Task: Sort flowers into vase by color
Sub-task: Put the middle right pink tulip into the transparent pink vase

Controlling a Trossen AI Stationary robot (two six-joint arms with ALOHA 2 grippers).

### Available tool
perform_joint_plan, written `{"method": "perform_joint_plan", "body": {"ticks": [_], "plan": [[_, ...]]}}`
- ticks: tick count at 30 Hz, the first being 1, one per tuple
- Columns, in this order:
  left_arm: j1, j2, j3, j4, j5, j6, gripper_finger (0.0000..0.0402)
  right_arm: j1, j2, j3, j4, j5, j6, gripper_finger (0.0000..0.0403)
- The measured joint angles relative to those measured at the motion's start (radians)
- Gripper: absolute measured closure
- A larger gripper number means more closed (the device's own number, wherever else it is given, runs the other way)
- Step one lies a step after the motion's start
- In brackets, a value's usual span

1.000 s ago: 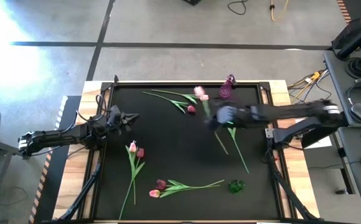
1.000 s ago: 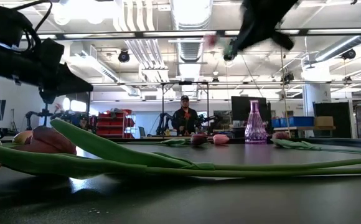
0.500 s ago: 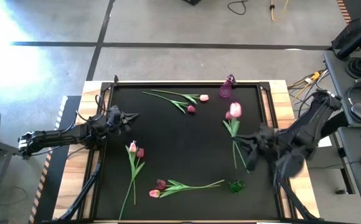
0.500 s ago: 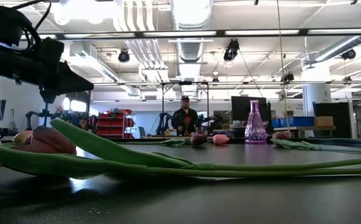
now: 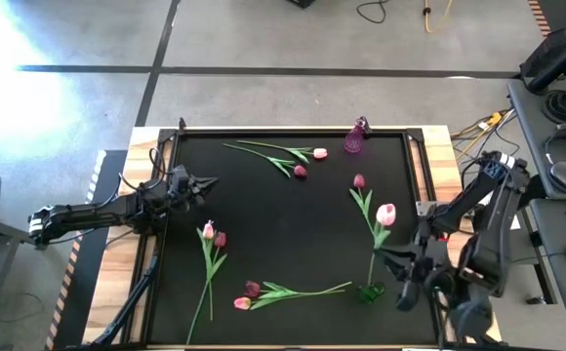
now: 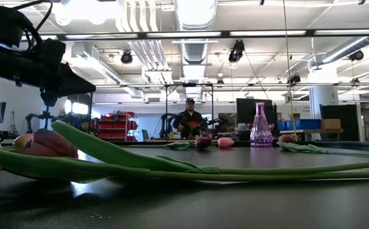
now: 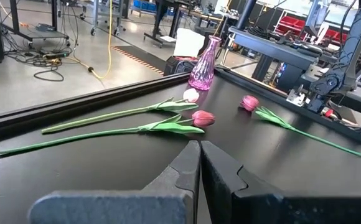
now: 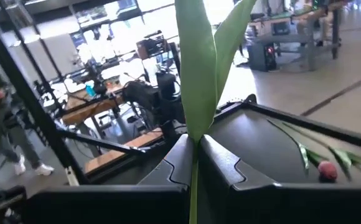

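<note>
Eight flowers (image 5: 290, 290) across black table (image 5: 273, 210)

Black table (image 5: 283, 210) with scattered tulips (image 5: 210, 255), a purple vase (image 5: 356, 137), a green vase (image 5: 369, 292).

Left gripper (image 5: 205, 180) low at the left edge, fingers together; right gripper (image 5: 384, 261) raised, fingers clamped.

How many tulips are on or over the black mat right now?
8. Two by the far edge, two at the left, two at the near edge, one maroon right of centre, one pale pink held by the right pincer.
</note>
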Motion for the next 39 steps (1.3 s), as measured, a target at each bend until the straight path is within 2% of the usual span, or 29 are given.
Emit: {"method": "perform_joint_plan", "body": {"ticks": [4,9,11,13,17,22,26,31,39], "plan": [[0.000,0.000,0.000,0.000,0.000,0.000,0.0402,0.028,-0.012,0.068,-0.248,-0.017,0.094,0.0390],[0.000,0.000,0.000,-0.001,0.000,0.000,0.0402,0.014,-0.066,0.110,-0.712,-0.024,0.412,0.0390],[0.000,0.000,0.000,-0.001,0.000,0.000,0.0402,-0.017,-0.090,0.109,-0.855,0.012,0.517,0.0390],[0.000,0.000,0.000,-0.002,0.000,0.000,0.0402,-0.063,-0.147,0.077,-0.829,0.080,0.464,0.0391],[0.000,0.000,-0.001,0.000,0.000,0.000,0.0402,-0.204,-0.272,0.043,-0.824,0.134,0.333,0.0391],[0.000,0.002,-0.001,0.003,0.000,0.000,0.0402,-0.404,-0.405,0.010,-0.824,0.130,0.256,0.0391],[0.000,0.002,-0.001,0.010,-0.001,0.006,0.0402,-0.452,-0.479,0.001,-0.818,0.115,0.251,0.0391],[0.000,0.004,-0.001,0.010,-0.001,0.007,0.0402,-0.445,-0.478,0.001,-0.784,-0.040,0.165,0.0391],[0.000,0.017,-0.001,0.010,-0.002,0.007,0.0402,-0.451,-0.425,-0.006,-0.437,-0.330,-0.279,0.0391]]}}
